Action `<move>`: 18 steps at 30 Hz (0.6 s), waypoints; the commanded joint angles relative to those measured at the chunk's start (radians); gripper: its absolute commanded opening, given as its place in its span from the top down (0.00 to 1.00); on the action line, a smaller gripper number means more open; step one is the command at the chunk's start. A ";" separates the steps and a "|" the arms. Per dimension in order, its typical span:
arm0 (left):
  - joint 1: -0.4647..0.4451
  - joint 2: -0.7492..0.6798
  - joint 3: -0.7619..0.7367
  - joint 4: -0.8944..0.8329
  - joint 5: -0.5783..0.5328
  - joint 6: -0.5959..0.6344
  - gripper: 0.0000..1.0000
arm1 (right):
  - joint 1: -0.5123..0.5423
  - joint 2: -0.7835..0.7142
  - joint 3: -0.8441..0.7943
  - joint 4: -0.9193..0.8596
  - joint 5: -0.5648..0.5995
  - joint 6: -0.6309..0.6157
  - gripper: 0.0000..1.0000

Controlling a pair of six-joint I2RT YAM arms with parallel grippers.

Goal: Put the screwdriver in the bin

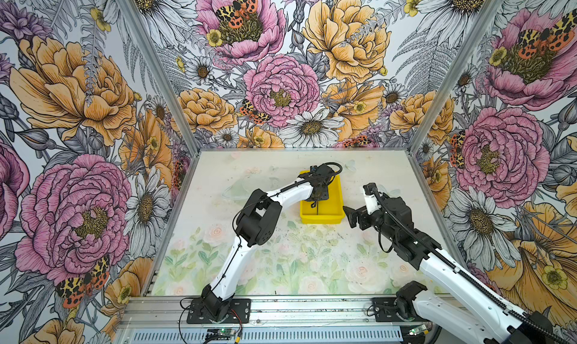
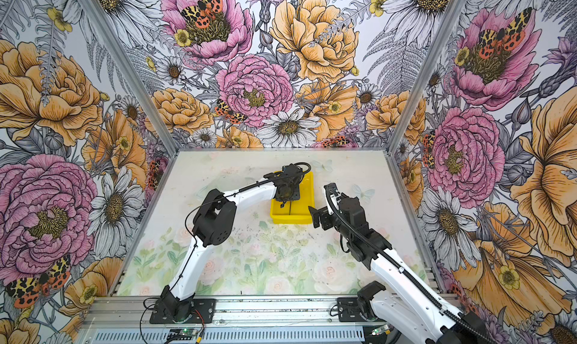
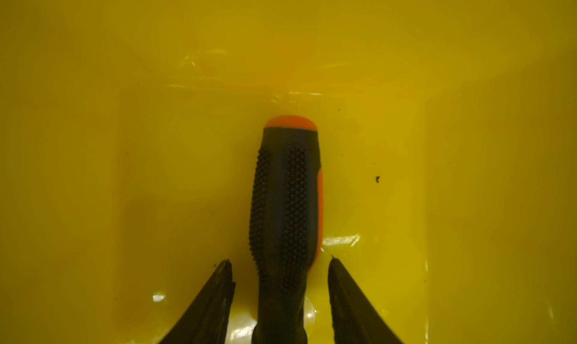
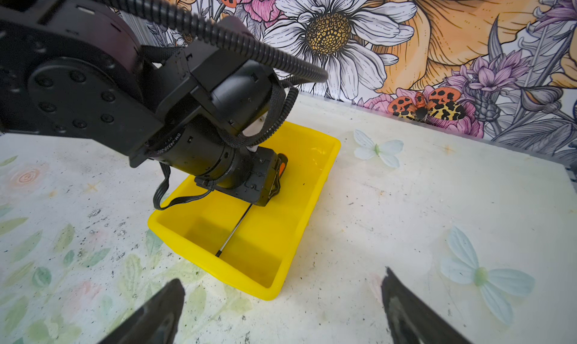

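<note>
Closest to the left wrist camera, the left gripper [image 3: 281,259] had its jaws parted on either side of the screwdriver [image 3: 285,186]. A sliver of yellow showed between each dark fingertip and the studded black handle, so nothing was clamped. The screwdriver lay flat on the floor of the bin [image 3: 468,139], running lengthwise. Its orange cap stopped short of the far end wall, and open yellow floor, marked only by a few dark specks, lay on both long sides. In the right wrist view the thin shaft [image 4: 234,233] ran out from under the left wrist toward the near end of the bin [image 4: 268,242], its tip close to that wall. Whether the tip touched the wall could not be told. Nothing else was in the bin. In both top views the bin [image 1: 335,202] [image 2: 307,199] sat on the surface [image 1: 281,264] toward the back and middle, well apart from the side panels and the back panel. The left gripper [image 1: 318,194] hung over its middle. The right gripper [image 1: 350,216] [image 2: 315,216] stood near the bin's front right corner with its jaws spread wide and empty [image 4: 282,277]. The front half of the surface lay open between the two arms, as far as the metal rail [image 1: 312,308] that carried their bases.
</note>
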 commanded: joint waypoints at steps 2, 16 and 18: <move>0.007 -0.046 -0.011 -0.009 0.003 0.012 0.44 | -0.009 -0.028 -0.004 0.010 0.029 0.000 0.01; -0.011 -0.345 -0.177 -0.006 -0.085 0.094 0.18 | -0.020 -0.062 0.017 -0.022 0.074 0.020 0.01; -0.017 -0.400 -0.215 -0.006 -0.101 0.112 0.11 | -0.021 -0.044 0.017 -0.024 0.072 0.016 0.01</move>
